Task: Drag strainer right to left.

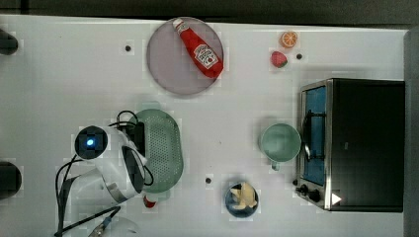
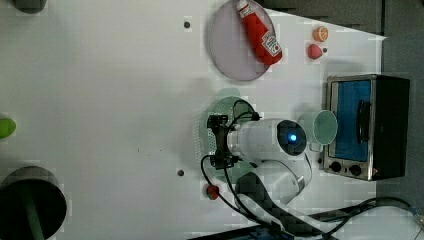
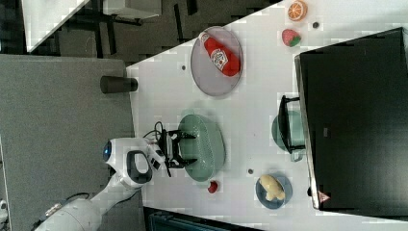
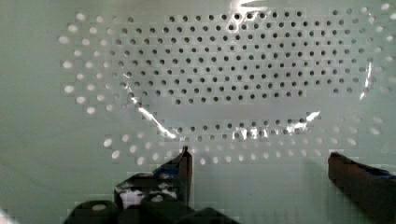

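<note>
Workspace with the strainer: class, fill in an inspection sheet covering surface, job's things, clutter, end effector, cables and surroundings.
Surface: white table.
Job's things: mint strainer, upright, between plate and bowl.
Clutter: ketchup bottle on plate; mug beside toaster oven; bowl; orange slice; strawberry.
End effector: open, over the strainer.
Cables: black loops on the arm.
Surroundings: grey floor.

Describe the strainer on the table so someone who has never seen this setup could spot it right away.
Start at the black toaster oven on the top view's right, then cross the white table past the round green mug. The pale mint-green oval plastic strainer lies below the grey-lilac plate holding a red ketchup bottle. Small holes dot its inside.
</note>
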